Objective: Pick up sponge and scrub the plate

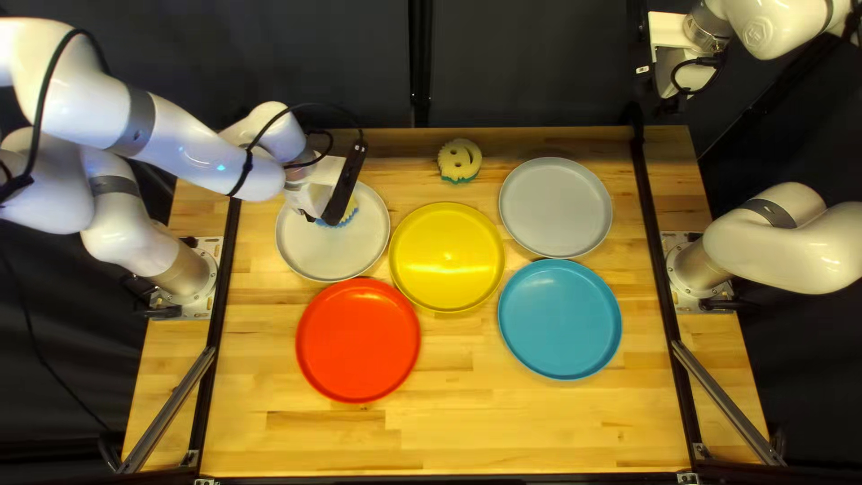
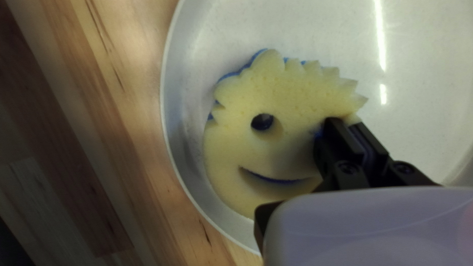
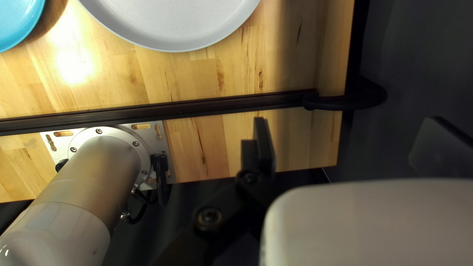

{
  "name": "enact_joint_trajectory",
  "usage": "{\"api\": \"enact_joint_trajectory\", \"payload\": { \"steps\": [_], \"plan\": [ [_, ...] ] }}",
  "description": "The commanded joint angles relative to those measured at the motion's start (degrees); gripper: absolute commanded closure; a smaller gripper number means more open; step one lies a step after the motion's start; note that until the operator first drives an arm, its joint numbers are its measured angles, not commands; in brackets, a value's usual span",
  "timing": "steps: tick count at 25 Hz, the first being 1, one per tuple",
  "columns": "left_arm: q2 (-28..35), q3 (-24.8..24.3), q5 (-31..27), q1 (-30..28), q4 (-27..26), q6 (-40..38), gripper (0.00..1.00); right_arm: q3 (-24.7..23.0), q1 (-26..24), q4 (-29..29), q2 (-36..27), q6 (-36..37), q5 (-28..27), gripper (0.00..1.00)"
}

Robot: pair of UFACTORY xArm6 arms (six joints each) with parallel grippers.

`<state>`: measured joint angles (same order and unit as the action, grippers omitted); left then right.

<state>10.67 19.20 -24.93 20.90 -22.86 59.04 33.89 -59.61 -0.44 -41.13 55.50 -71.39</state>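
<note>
So the left gripper (image 1: 329, 216) has its fingers closed on the yellow smiley sponge (image 2: 286, 98), pinching it right at its edge. Looks like one finger goes in at an eye hole and the other sits outside the rim, so there's just a narrow strip of sponge between them. The rest of it, grin, spiky hair and the other eye, sticks out to one side of the jaws, face up with blue showing underneath.

It's sitting inside the white plate (image 1: 296, 247), near flat. Can't tell how firmly it touches the bottom.

Right gripper (image 1: 663, 67) is up past the far edge of the table (image 1: 431, 431), jaws wide apart with nothing between them. The other smiley sponge (image 1: 460, 160) is on the wood behind the yellow plate (image 1: 447, 256). The red plate (image 1: 357, 339), blue plate (image 1: 558, 319) and grey plate (image 1: 556, 207) are on the table too.
</note>
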Motion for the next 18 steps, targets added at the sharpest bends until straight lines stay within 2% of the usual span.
{"api": "enact_joint_trajectory", "payload": {
  "steps": [1, 7, 13, 18],
  "plan": [
    [0.26, 0.42, 0.50, -2.51, 0.92, -2.26, 1.00, 0.00, 0.00, 0.00, 0.00, 0.00, 0.00, 0.00],
    [0.07, 0.57, 1.11, -3.82, 1.38, -2.74, 1.00, 0.00, 0.00, 0.00, 0.00, 0.00, 0.00, 0.00],
    [2.37, -1.47, -0.91, 2.46, 1.34, 1.82, 1.00, 0.00, 0.00, 0.00, 0.00, 0.00, 0.00, 0.00],
    [4.75, -2.52, -2.75, 4.92, 2.57, 1.46, 1.00, 0.00, 0.00, 0.00, 0.00, 0.00, 0.00, 0.00]
  ]
}}
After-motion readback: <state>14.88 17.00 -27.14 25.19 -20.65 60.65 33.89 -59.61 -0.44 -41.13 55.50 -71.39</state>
